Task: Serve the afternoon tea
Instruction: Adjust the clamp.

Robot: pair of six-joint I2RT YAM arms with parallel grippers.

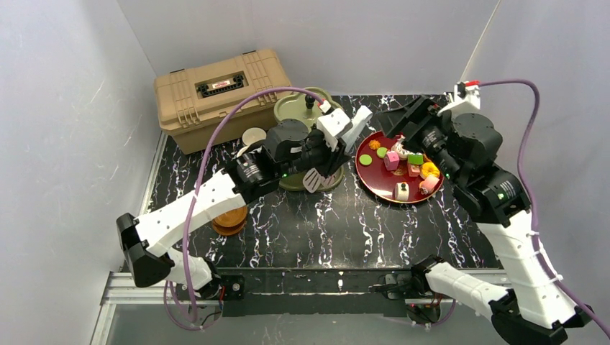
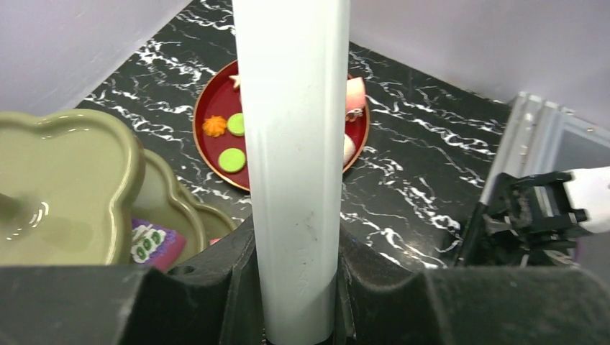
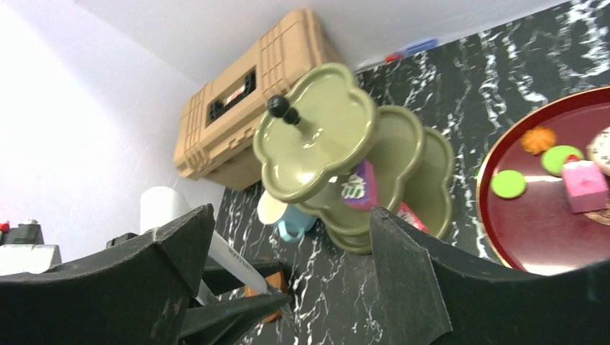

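The left claw [image 2: 295, 248] is narrow, closed on a long white tool [image 2: 291, 108] that runs up the middle of the left wrist view. From above, this claw sits at the centre of the frame, right against the olive-green stand [image 1: 296, 109].

The right claw [image 3: 291, 215] is wide, with nothing between its jaws. From above it hangs over the upper left part of the red tray [image 1: 374, 178], right of centre.

The stand is upright on the black marbled counter [image 1: 324, 230], with its black knob [image 3: 279, 108] on top. A purple toy cake [image 3: 357, 185] lies on a lower tier, and a pink one [image 3: 410, 215] is on the tier below.

The tray holds more toy cakes [image 1: 403, 169], among them green discs, an orange piece and a pink cube.

A white mug [image 1: 253, 136] stands left of the stand, just in front of the tan toolbox [image 1: 216, 93] at the upper left. Brown saucers [image 1: 230, 219] sit under the left arm, lower left of centre.
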